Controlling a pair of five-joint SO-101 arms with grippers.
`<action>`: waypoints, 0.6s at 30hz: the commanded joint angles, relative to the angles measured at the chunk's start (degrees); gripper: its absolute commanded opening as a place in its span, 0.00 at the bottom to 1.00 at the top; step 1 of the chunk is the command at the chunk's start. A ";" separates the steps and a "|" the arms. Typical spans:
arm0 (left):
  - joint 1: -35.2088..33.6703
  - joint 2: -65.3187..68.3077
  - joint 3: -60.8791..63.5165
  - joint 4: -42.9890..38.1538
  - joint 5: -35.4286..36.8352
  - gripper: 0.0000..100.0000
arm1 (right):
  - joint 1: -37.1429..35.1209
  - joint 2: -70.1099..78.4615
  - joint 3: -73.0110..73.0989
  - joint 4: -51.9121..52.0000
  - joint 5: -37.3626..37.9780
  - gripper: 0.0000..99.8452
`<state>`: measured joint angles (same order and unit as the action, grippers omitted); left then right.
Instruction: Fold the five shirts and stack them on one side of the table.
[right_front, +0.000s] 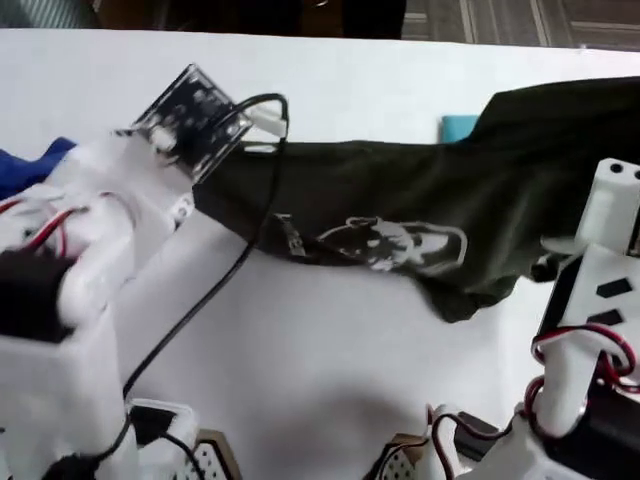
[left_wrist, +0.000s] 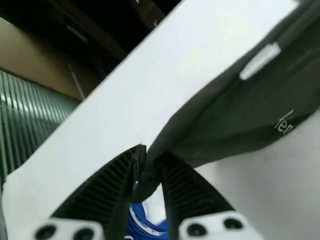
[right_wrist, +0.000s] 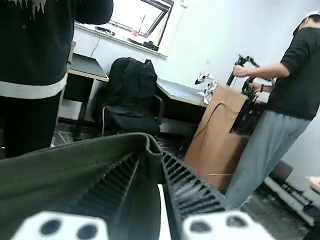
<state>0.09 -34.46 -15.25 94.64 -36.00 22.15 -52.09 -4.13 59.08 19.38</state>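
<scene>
Left claw (left_wrist: 149, 159), right claw (right_wrist: 155, 156) around dark shirt (right_front: 400, 190)

The shirt (right_front: 400, 200) spans between my left gripper (left_wrist: 150, 156) and right gripper (right_wrist: 150, 151) over the table (right_front: 350, 380); a second shirt (right_front: 25, 165) lies far left.

Dark olive shirt (right_front: 420, 200), white print (right_front: 395, 245) up, stretched lengthwise, blue shirt (right_front: 28, 165) beyond one end

White arms (right_front: 110, 220) bear black servo blocks (right_front: 30, 290), red-and-white wires (right_front: 60, 228), a black cable (right_front: 232, 268) and ribbed black fingers (left_wrist: 107, 185).
</scene>
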 joint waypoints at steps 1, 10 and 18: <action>-0.97 -3.78 -3.82 0.44 0.70 0.03 | -0.04 -1.36 -4.92 2.42 -3.25 0.02; -0.97 -9.23 -12.70 4.92 6.42 0.03 | -6.55 -1.36 -9.93 9.27 -5.19 0.02; -1.05 -9.58 -15.52 5.54 8.35 0.03 | -8.40 -1.89 -10.37 11.47 -5.10 0.02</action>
<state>0.00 -43.60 -28.26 99.30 -28.26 13.98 -52.88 -12.66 70.33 14.46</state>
